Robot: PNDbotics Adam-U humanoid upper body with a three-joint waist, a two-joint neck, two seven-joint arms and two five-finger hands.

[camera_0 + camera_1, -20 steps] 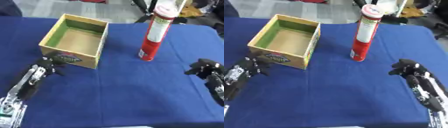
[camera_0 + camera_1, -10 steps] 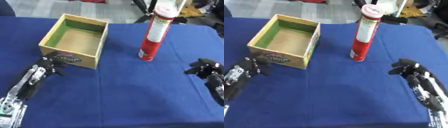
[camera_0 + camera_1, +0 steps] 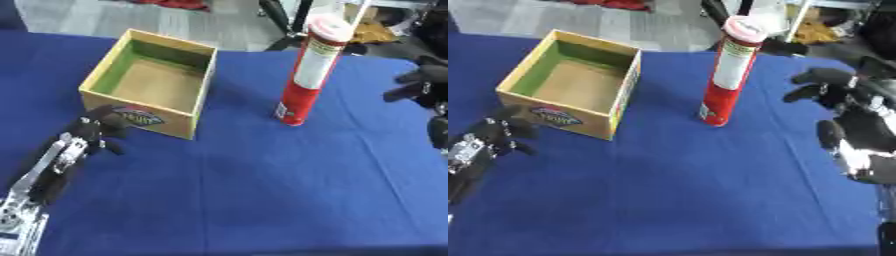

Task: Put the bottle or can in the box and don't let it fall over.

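Observation:
A tall red and white can (image 3: 308, 70) with a pale lid stands upright on the blue table (image 3: 245, 190), right of the box. The open cardboard box (image 3: 153, 82) has a green inside and holds nothing. My right hand (image 3: 829, 87) hovers to the right of the can at about the height of its top, fingers relaxed and apart, not touching it. My left hand (image 3: 94, 131) hovers above the table by the box's near left corner, fingers loosely curled, holding nothing.
Beyond the table's far edge lies grey floor with black chair legs (image 3: 278, 20) and some clutter (image 3: 815, 30). Blue cloth stretches bare across the near half of the table.
My right hand has risen on the can's right side. The left hand and the can have stayed where they were.

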